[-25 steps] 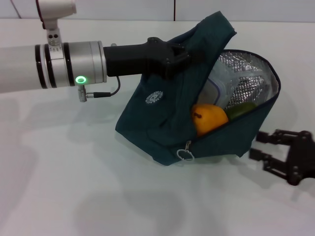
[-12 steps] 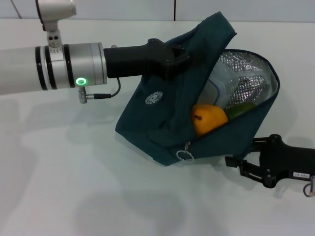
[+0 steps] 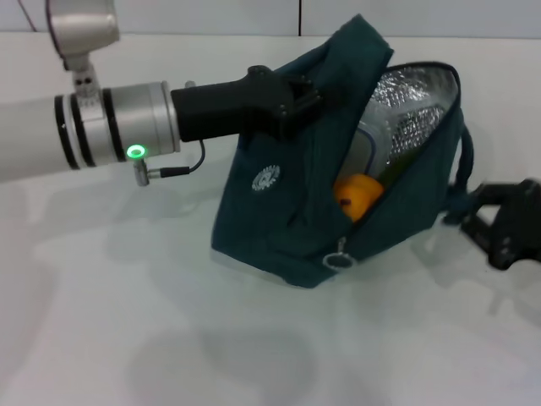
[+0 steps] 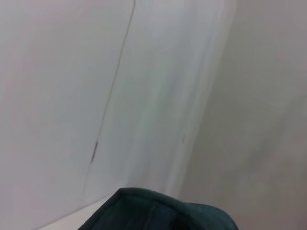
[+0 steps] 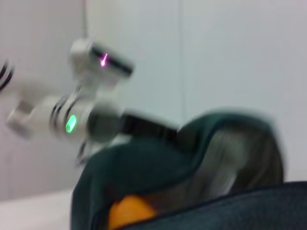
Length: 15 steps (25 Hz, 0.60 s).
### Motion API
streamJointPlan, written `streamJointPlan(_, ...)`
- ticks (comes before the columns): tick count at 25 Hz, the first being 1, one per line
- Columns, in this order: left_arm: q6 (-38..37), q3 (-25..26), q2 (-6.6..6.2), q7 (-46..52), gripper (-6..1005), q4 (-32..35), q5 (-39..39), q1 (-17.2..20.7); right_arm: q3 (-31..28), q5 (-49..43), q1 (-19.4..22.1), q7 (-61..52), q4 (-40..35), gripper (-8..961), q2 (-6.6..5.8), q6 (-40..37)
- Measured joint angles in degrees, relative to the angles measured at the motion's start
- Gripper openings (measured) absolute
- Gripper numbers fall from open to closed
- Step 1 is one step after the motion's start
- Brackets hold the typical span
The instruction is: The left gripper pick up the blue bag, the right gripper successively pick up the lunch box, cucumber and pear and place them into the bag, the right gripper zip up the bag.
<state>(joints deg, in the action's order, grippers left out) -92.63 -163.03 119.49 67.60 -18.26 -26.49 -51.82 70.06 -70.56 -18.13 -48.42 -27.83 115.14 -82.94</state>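
The blue bag [image 3: 279, 211] hangs tilted over the white table, its mouth open to the right and showing silver foil lining [image 3: 414, 110]. My left gripper [image 3: 308, 95] is shut on the bag's upper handle and holds it up. The pear [image 3: 358, 194] lies inside at the opening, with a dark green strip of the cucumber [image 3: 399, 165] and the clear lunch box [image 3: 365, 150] behind it. The metal zipper ring pull [image 3: 340, 260] dangles at the bag's low front corner. My right gripper [image 3: 478, 218] is at the bag's right side, close to its rear loop handle [image 3: 464, 161]. In the right wrist view the bag [image 5: 158, 167] and pear [image 5: 128, 215] are close and blurred.
The white table [image 3: 169, 338] spreads in front and to the left of the bag. The left arm's silver cylinder with its green light [image 3: 133, 152] reaches across from the left. The left wrist view shows only a bit of bag fabric [image 4: 158, 211] and the white wall.
The bag has shifted right and swung more upright, so its mouth looks narrower. The right gripper, which had come in low under the bag's right corner, has moved up and right to the bag's side.
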Motion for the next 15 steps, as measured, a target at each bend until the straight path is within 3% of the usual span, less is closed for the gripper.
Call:
streamJointPlan(7, -0.32, 0.06, -0.01, -7.55, 139, 4.30, -4.49, 4.63, -1.05, 7.24, 1.39, 6.47, 0.99, 67, -0.64, -8.29)
streamJointPlan(11, -0.19, 0.09, 0.05, -14.10, 149, 8.22, -6.71, 8.23, -1.21, 5.66, 0.83, 2.29, -3.16, 67, -3.05, -9.54)
streamJointPlan(15, -0.13, 0.09, 0.17, -19.71, 160, 11.85, -10.20, 12.11, -1.40, 0.88, -2.61, -2.79, -5.32, 66, -5.57, -10.92)
